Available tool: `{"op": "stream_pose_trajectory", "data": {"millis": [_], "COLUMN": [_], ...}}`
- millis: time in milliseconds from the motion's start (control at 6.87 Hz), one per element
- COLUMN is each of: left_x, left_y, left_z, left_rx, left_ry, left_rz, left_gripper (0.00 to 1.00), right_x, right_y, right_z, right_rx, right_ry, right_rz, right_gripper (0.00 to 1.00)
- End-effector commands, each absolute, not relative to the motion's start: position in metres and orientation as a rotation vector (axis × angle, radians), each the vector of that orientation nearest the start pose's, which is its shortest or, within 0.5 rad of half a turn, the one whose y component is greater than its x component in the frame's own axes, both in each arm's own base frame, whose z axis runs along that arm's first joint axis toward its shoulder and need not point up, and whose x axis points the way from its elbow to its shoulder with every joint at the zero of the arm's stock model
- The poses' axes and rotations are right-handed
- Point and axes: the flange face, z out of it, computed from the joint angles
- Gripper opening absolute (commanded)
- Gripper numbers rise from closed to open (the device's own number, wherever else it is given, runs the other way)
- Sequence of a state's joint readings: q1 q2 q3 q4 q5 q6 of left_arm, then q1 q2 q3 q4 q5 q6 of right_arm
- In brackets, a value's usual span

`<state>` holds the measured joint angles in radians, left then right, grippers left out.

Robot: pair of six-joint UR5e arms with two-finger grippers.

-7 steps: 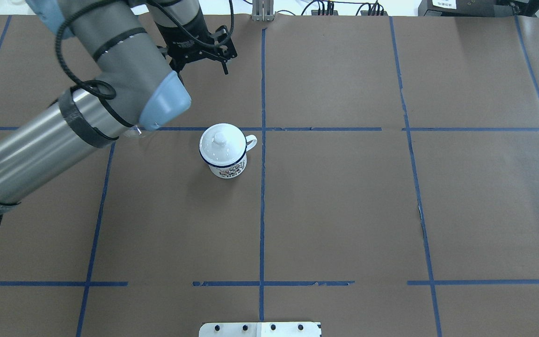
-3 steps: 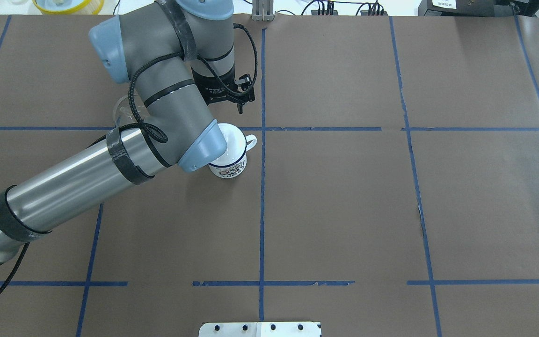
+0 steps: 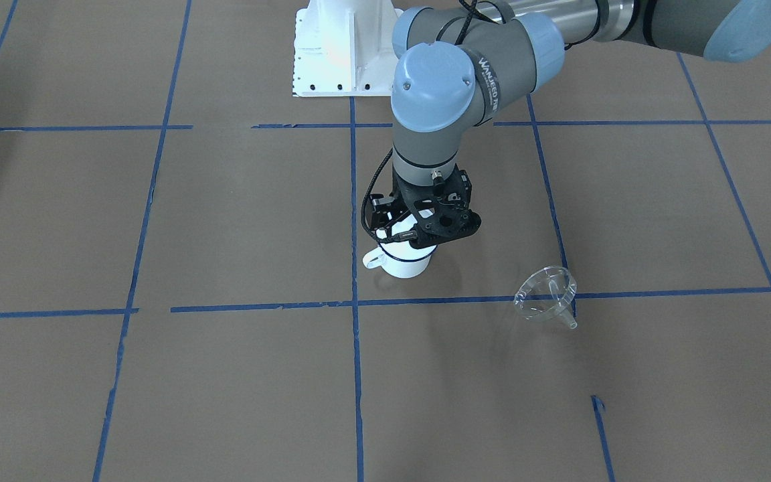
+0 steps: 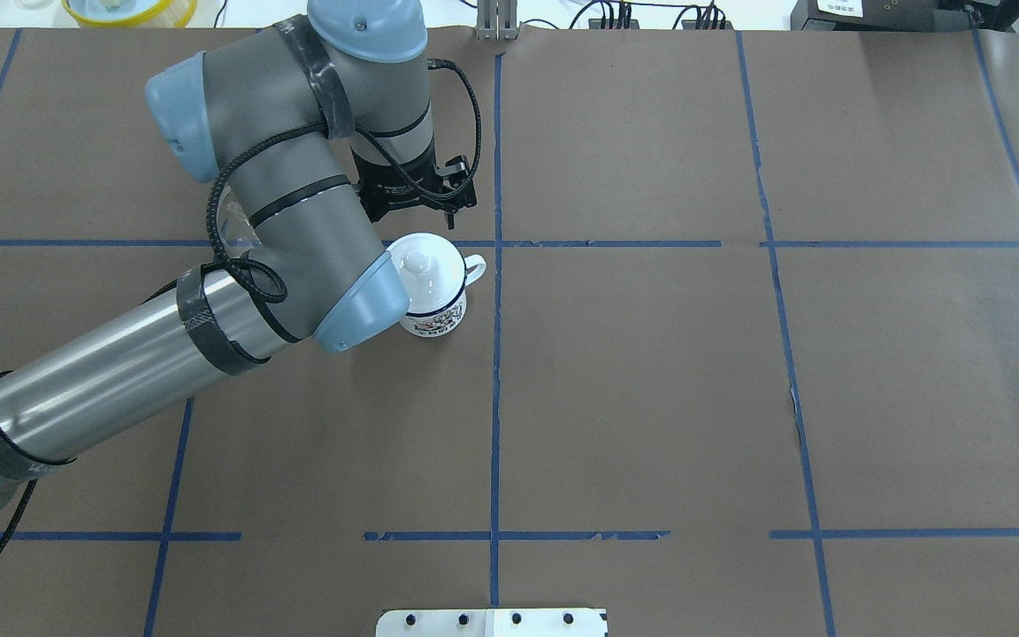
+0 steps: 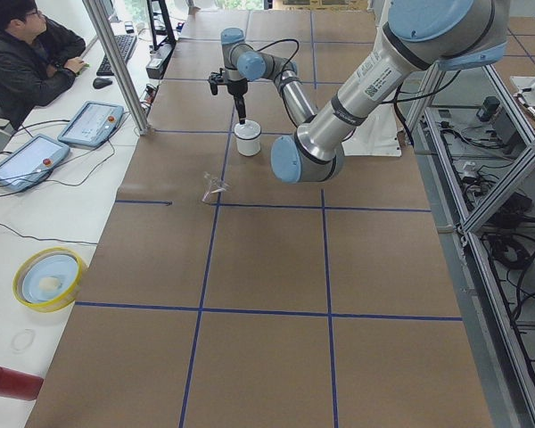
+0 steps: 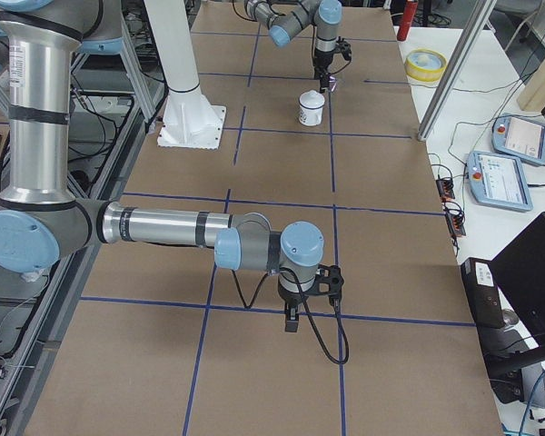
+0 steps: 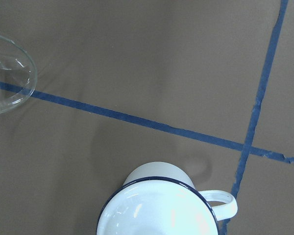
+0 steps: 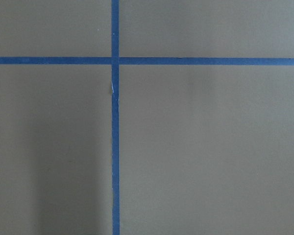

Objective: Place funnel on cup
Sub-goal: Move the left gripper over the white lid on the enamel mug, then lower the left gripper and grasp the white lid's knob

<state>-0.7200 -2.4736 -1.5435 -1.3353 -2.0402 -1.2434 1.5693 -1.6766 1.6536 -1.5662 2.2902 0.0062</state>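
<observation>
Funnel [image 3: 546, 295] lies tipped — well apart from left gripper [image 3: 417, 235] above cup [image 3: 405, 266].

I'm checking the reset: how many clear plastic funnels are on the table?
1. The small clear plastic funnel lies on its side across a blue tape line, apart from the white enamel mug. The left arm may hide others.

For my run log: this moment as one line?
left tool: above cup, lid on | funnel: on its side on table, apart from cup | right tool: far off | funnel not yet placed
</observation>
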Motion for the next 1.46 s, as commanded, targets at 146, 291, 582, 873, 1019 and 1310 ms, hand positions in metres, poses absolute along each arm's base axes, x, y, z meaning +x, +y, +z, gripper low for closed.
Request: {"op": "stream_pose_trajectory", "data": {"millis": [146, 291, 582, 873, 1019, 1310], "left_x": [0.482, 0.487, 0.504, 0.504, 0.504, 0.504], "left_y": [-0.536, -0.531, -0.519, -0.519, -0.519, -0.519], "left_z": [0.155, 0.156, 0.160, 0.160, 0.161, 0.161], "left_rx": [-0.054, -0.060, -0.075, -0.075, -0.078, -0.077], "left_ry": [0.856, 0.853, 0.841, 0.839, 0.835, 0.822], "left_rz": [-0.261, -0.256, -0.233, -0.234, -0.237, -0.243], "left_gripper": [0.99, 0.99, 0.99, 0.98, 0.89, 0.78], "right_x": [0.067, 0.067, 0.067, 0.067, 0.067, 0.067], "right_y": [-0.446, -0.446, -0.446, -0.446, -0.446, -0.446], "right_z": [0.671, 0.671, 0.671, 0.671, 0.671, 0.671], "right_rx": [-0.020, -0.020, -0.020, -0.020, -0.020, -0.020], "right_ry": [-0.719, -0.719, -0.719, -0.719, -0.719, -0.719], "right_rz": [0.011, 0.011, 0.011, 0.011, 0.011, 0.011], "right_gripper": [1.00, 1.00, 1.00, 1.00, 1.00, 1.00]}}
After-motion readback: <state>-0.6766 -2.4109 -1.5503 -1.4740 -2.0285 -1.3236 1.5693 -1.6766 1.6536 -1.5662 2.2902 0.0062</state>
